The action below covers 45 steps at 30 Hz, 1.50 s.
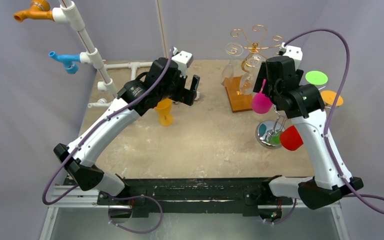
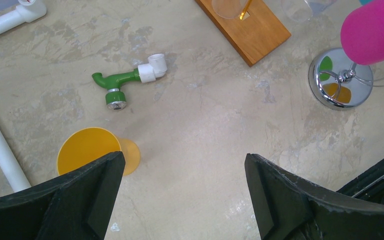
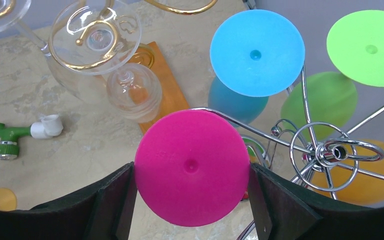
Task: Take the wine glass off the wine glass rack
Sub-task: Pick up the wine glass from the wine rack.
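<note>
The right gripper [image 3: 190, 175] has its jaws closed in on the round foot of the magenta wine glass [image 3: 190, 160]. The foot fills the whole gap, and its rim meets the inner face of each of the fingers [image 3: 111, 210]. It lies flat between them with its top face towards the wrist camera. From above, the stem runs down from the jaws to the magenta bowl, which hangs just below them.

A wire arm of the chrome wine glass rack [image 3: 332, 151] curves along the far edge of the foot and runs to the hub, which sits off the jaws' right side. Whether the foot rests on that arm cannot be told.

Straight ahead of the jaws hangs a blue wine glass [image 3: 256, 52], and ahead to the right a green wine glass [image 3: 370, 47]. Ahead to the left, clear wine glasses [image 3: 127, 92] hang on a gold wire rack [image 3: 87, 50] above its wooden base [image 3: 167, 85].

The left gripper [image 2: 184, 165] hovers above the table [image 2: 205, 130] with its jaws wide apart and nothing between them. A yellow goblet [image 2: 85, 147] stands just beside its left finger, partly hidden by it. A green pipe fitting [image 2: 125, 82] lies on the table ahead of the jaws to the left. The magenta glass and the rack's chrome foot lie well ahead to the right.
</note>
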Each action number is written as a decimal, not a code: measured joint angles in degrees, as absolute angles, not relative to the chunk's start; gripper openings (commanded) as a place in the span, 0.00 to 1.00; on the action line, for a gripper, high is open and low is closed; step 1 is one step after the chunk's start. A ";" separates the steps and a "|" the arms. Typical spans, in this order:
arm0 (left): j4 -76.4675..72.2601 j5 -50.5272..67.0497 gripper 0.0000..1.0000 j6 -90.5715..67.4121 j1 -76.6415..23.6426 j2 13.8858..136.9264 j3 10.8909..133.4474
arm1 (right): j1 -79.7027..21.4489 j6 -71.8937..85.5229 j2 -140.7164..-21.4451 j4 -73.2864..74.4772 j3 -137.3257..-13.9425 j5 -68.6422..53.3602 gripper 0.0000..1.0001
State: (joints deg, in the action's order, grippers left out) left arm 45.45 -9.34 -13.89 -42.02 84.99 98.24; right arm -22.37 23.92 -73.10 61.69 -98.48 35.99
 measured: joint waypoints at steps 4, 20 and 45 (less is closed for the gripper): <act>45.45 -9.34 0.99 -13.89 -42.02 85.01 98.24 | -22.37 23.88 -72.47 61.76 -98.72 35.86 0.51; 45.45 -9.32 0.98 -13.91 -42.02 85.06 98.24 | -22.37 23.46 -72.38 61.60 -98.98 34.54 0.50; 45.45 -9.37 0.98 -13.91 -42.02 85.06 98.24 | -21.08 22.39 -76.97 59.46 -102.54 36.95 0.51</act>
